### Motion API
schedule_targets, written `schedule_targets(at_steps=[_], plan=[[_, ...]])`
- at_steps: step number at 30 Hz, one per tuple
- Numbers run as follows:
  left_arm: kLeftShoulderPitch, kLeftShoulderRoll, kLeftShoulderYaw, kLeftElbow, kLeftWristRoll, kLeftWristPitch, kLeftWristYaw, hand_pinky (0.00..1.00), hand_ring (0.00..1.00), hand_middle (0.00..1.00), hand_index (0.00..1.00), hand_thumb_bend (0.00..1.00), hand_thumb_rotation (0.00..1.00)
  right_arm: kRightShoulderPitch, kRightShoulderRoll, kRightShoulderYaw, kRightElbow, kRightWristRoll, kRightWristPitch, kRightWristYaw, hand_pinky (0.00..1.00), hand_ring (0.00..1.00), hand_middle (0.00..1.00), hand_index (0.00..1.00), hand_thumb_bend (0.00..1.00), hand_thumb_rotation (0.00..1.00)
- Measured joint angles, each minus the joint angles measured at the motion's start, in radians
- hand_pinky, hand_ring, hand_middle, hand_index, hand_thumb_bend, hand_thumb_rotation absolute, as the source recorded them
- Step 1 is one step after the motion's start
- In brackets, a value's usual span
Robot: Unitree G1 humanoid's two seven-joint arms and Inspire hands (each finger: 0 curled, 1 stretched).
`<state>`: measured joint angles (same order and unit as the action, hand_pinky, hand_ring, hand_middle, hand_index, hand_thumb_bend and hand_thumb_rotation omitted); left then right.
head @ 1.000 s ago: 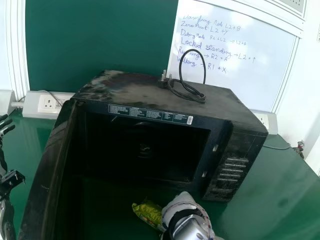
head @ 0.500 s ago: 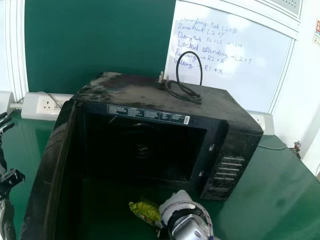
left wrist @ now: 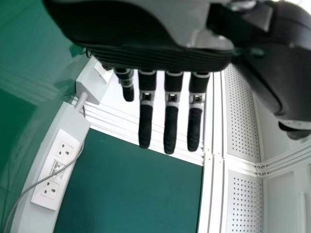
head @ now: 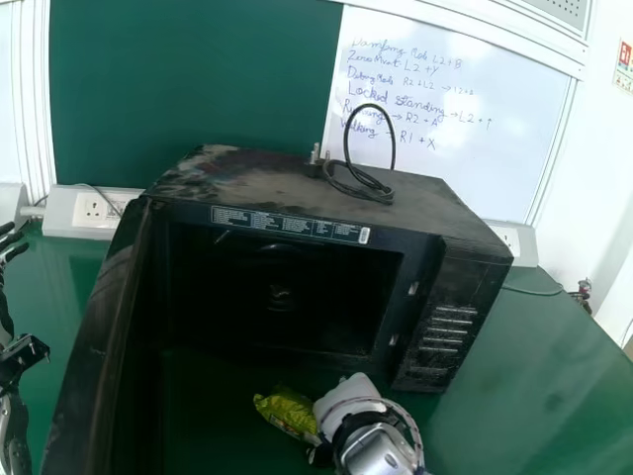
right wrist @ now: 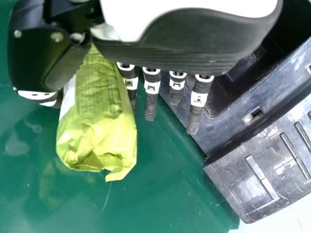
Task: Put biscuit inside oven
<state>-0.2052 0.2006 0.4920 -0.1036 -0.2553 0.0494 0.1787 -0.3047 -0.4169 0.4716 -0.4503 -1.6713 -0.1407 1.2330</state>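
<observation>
Biscuit packet point(head: 287, 411), green and yellow, is held by the right hand point(head: 346, 398); the right wrist view shows it between the thumb and the extended fingers. Packet position: outside the oven point(head: 252, 183), in front of its opening and near the lower front frame. Whether the packet touches the green table point(head: 534, 346) cannot be told. Oven door point(head: 94, 346) stands open on the robot's left. Left hand point(head: 20, 358) is over at the left edge of the head view, empty, its fingers straight and side by side. Looped black cable point(head: 392, 148) lies on the oven top; whiteboard point(head: 445, 163) with handwriting stands behind.
</observation>
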Motion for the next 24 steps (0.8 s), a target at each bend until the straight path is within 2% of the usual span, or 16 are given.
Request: schedule_targets(at_steps=[2, 3, 4, 7, 12, 24], plan=[[0.0, 0.0, 0.0, 0.0, 0.0, 0.0, 0.0, 0.58, 0.6, 0.61, 0.62, 0.81, 0.92, -0.007, -0.006, 0.006, -0.001, 0.001, -0.013, -0.001, 0.53, 0.62, 0.72, 0.79, 0.71, 0.22], [0.0, 0.0, 0.0, 0.0, 0.0, 0.001, 0.0, 0.58, 0.6, 0.61, 0.62, 0.81, 0.92, -0.008, -0.006, 0.006, -0.002, 0.001, -0.015, -0.005, 0.42, 0.49, 0.61, 0.76, 0.72, 0.17], [0.0, 0.0, 0.0, 0.0, 0.0, 0.001, 0.0, 0.57, 0.6, 0.61, 0.62, 0.8, 0.92, -0.006, -0.004, 0.004, -0.001, 0.002, -0.011, -0.019, 0.33, 0.39, 0.54, 0.72, 0.64, 0.09], [0.001, 0.0, -0.001, -0.001, 0.0, 0.001, 0.001, 0.58, 0.6, 0.61, 0.62, 0.81, 0.92, 0.036, 0.022, -0.012, 0.003, 0.024, 0.042, -0.11, 0.22, 0.26, 0.48, 0.64, 0.58, 0.01], [0.001, 0.0, -0.005, -0.002, 0.002, 0.003, 0.003, 0.58, 0.6, 0.61, 0.62, 0.82, 0.92, 0.056, 0.039, -0.015, 0.001, 0.023, 0.075, -0.151, 0.21, 0.25, 0.47, 0.63, 0.57, 0.0], [0.001, 0.0, -0.006, -0.001, 0.0, 0.003, 0.002, 0.57, 0.59, 0.61, 0.61, 0.8, 0.92, 0.076, 0.042, -0.033, -0.003, 0.039, 0.084, -0.205, 0.19, 0.23, 0.47, 0.62, 0.58, 0.0]])
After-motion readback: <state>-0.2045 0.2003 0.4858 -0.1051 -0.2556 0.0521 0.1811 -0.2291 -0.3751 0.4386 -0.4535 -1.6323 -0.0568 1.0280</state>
